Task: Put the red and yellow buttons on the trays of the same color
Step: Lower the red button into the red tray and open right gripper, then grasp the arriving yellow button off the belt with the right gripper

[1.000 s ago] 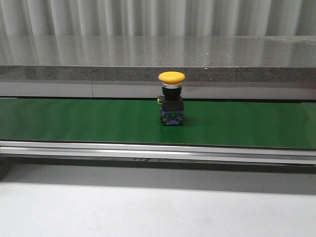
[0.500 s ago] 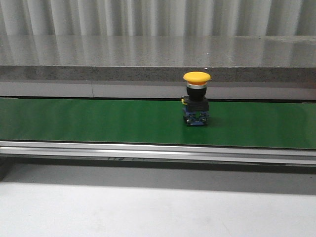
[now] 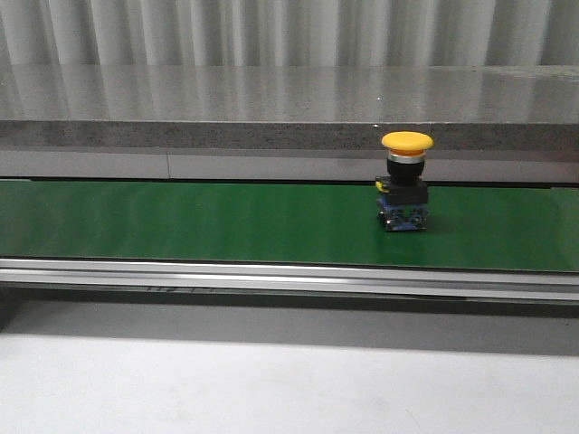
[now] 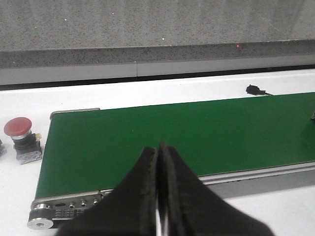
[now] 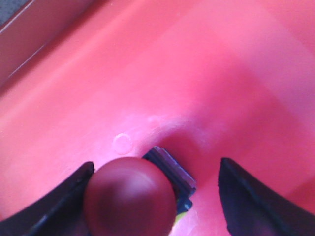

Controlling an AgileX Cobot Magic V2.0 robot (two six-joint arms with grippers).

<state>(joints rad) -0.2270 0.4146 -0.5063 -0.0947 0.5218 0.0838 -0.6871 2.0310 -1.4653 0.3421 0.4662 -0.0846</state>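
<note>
A yellow button (image 3: 406, 181) w/ a black body and blue base stands upright on the green belt (image 3: 181, 221), toward the right side in the front view, about midway between the belt's front and back edges. Behind the belt runs a gray stone ledge (image 3: 271, 108), and in front of the belt is the pale desk (image 3: 271, 389). No arm shows in the front view. In the left wrist view the left pincer (image 4: 158, 196) is pressed together w/ nothing in it, its tips over the middle of the belt. Off the belt's end, on the white desk, a red button (image 4: 20, 139) stands by itself, just beside the belt but not touching it. A small black part (image 4: 254, 89) lies on the desk past the belt's far edge. In the right wrist view the right pincer (image 5: 152, 196) is spread wide over the red tray (image 5: 221, 73). Another red button (image 5: 132, 196) sits on the tray floor between the fingers, close to one finger (image 5: 59, 201) and well apart from the other. Can't tell if that finger touches it.
</note>
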